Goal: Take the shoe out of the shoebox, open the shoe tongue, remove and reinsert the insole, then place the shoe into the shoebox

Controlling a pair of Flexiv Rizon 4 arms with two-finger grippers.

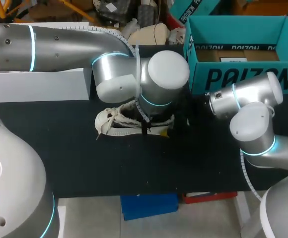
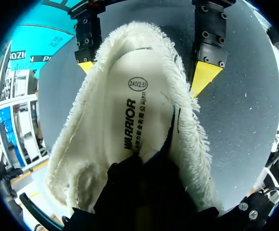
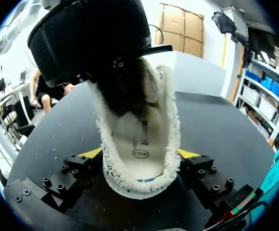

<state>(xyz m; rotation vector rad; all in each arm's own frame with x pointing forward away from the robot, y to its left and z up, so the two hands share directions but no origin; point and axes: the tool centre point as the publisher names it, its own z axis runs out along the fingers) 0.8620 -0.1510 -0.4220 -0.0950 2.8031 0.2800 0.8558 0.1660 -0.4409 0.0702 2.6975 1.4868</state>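
Note:
A white fleece-lined shoe (image 1: 115,122) lies on the black table (image 1: 59,148), toe to the left. My left arm hangs over its opening. The left gripper (image 2: 146,166) reaches down inside and its dark fingers are shut on the edge of the white insole (image 2: 130,120), their tips hidden; from the right wrist it shows as a black mass (image 3: 118,84) in the shoe's mouth. My right gripper (image 3: 140,155) is at the heel (image 3: 139,180), shut on it, one yellow fingertip (image 2: 204,77) against each side. The teal shoebox (image 1: 243,74) stands open at the back right.
A white block (image 1: 39,84) sits at the back left of the table under my left arm. The table's front edge (image 1: 149,193) runs well in front of the shoe. My right arm's wrist (image 1: 253,129) stands between the shoe and the table's right end.

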